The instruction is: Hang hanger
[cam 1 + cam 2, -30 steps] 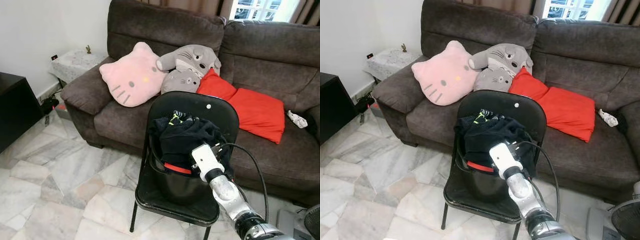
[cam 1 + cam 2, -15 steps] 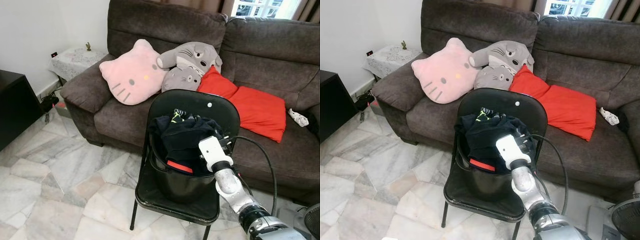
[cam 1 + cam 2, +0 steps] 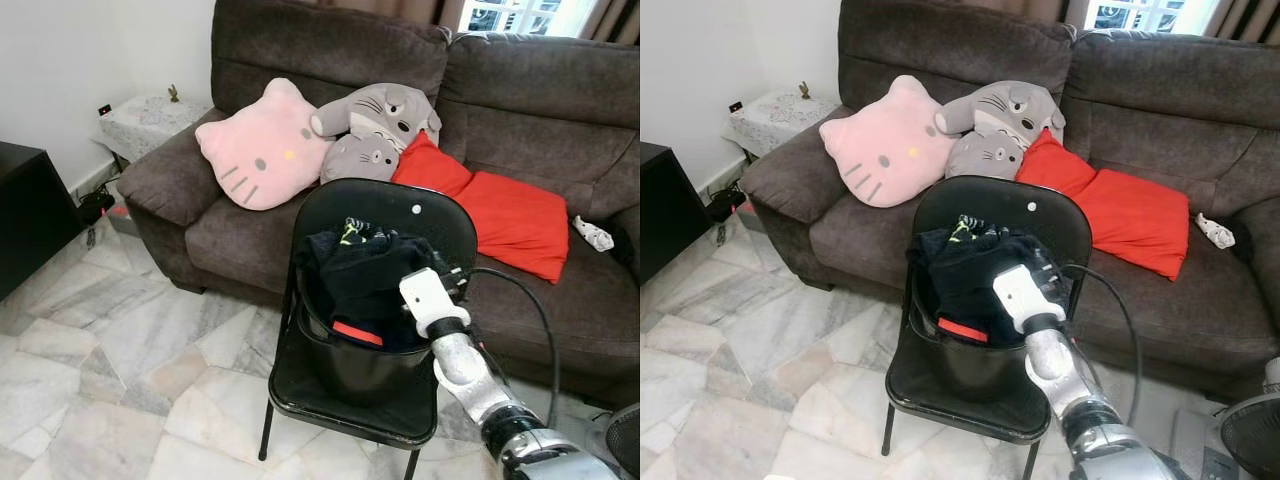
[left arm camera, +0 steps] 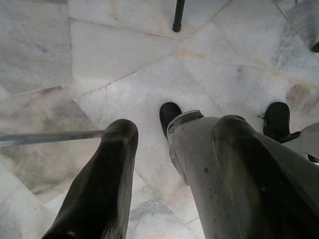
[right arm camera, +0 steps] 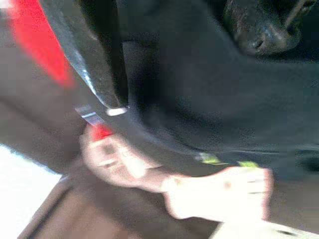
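A black folding chair (image 3: 400,206) stands before the sofa with a black bucket (image 3: 350,372) on its seat. Dark clothes (image 3: 365,268) are heaped in the bucket, and a red strip (image 3: 357,333) shows at its front rim. My right arm reaches in from the lower right, its white wrist housing (image 3: 428,298) at the bucket's right side, hiding the fingers. In the right wrist view my right gripper (image 5: 189,74) is open, its fingers spread over the dark cloth beside the chair's back. My left gripper (image 4: 174,129) hangs open above the floor.
A brown sofa (image 3: 560,120) behind the chair carries a pink cat cushion (image 3: 262,150), grey plush toys (image 3: 375,125) and a red cushion (image 3: 505,210). A black cabinet (image 3: 30,215) stands at the left. A fan (image 3: 1250,435) sits at the lower right. Marble floor (image 3: 120,360) lies open to the left.
My right wrist has moved a little to the right and upward along the bucket's right side. The head camera has shifted slightly.
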Available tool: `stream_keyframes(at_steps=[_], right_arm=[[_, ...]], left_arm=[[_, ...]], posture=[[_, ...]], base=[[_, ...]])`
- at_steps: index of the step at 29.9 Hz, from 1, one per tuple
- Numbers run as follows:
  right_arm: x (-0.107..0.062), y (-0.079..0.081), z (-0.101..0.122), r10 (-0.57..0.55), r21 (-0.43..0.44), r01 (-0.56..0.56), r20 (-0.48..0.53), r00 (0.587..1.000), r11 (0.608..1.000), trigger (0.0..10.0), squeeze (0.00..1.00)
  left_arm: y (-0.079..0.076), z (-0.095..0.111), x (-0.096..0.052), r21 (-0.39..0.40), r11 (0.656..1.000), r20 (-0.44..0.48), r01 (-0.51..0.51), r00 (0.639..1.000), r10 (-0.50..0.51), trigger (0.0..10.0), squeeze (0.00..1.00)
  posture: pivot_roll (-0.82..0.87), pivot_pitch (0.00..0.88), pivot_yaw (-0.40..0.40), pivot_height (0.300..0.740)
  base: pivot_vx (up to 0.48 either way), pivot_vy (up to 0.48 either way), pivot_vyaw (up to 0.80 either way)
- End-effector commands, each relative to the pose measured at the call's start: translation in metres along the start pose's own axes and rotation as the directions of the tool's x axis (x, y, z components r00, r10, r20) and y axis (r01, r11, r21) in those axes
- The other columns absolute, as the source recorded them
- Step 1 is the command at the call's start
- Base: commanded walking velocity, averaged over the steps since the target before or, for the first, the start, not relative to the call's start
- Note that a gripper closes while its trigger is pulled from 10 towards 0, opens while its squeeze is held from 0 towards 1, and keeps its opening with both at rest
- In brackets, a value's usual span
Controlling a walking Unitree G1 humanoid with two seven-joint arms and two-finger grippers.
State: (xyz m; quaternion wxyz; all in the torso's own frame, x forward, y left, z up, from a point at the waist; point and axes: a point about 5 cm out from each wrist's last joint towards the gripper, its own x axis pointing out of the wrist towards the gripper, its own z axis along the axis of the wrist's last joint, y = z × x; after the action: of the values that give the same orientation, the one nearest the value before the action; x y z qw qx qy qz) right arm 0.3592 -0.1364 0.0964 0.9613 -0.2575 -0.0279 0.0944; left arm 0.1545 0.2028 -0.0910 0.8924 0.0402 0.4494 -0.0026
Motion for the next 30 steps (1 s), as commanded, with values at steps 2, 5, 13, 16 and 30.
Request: stream_keyframes(at_steps=[2, 5, 13, 16, 30], right_arm=[[-0.005, 0.015, -0.015, 0.118, -0.005, -0.12, -0.121, 0.986, 0.993, 10.0, 0.0], [-0.005, 0.016, -0.015, 0.117, 0.01, -0.117, -0.126, 0.985, 0.993, 10.0, 0.0], [0.006, -0.001, 0.006, -0.015, -0.052, 0.014, -0.016, 1.0, 0.999, 10.0, 0.0], [0.01, -0.021, 0.016, -0.182, -0.045, 0.184, 0.044, 0.982, 0.982, 10.0, 0.0], [-0.005, 0.007, -0.005, 0.027, -0.023, -0.027, -0.006, 1.0, 0.999, 10.0, 0.0]], left_arm=[[0.001, -0.008, -0.002, 0.022, 1.0, -0.022, 0.002, 1.0, -0.002, 10.0, 0.0], [0.001, -0.008, -0.002, 0.022, 1.0, -0.022, 0.002, 1.0, -0.001, 10.0, 0.0], [0.001, -0.008, -0.002, 0.023, 1.0, -0.02, -0.001, 1.0, 0.001, 10.0, 0.0], [0.001, -0.008, -0.003, 0.019, 1.0, -0.017, -0.006, 1.0, 0.007, 10.0, 0.0], [0.0, -0.007, -0.002, 0.015, 1.0, -0.011, -0.002, 1.0, 0.003, 10.0, 0.0]], posture=[[0.05, 0.061, -0.022, 0.74], [0.06, 0.062, -0.022, 0.74], [0.07, 0.066, -0.027, 0.74], [0.07, 0.067, -0.03, 0.74], [0.05, 0.067, -0.031, 0.74]], base=[[0.0, 0.0, 0.0], [0.0, 0.0, 0.0], [0.0, 0.0, 0.0], [0.0, 0.0, 0.0], [0.0, 0.0, 0.0]])
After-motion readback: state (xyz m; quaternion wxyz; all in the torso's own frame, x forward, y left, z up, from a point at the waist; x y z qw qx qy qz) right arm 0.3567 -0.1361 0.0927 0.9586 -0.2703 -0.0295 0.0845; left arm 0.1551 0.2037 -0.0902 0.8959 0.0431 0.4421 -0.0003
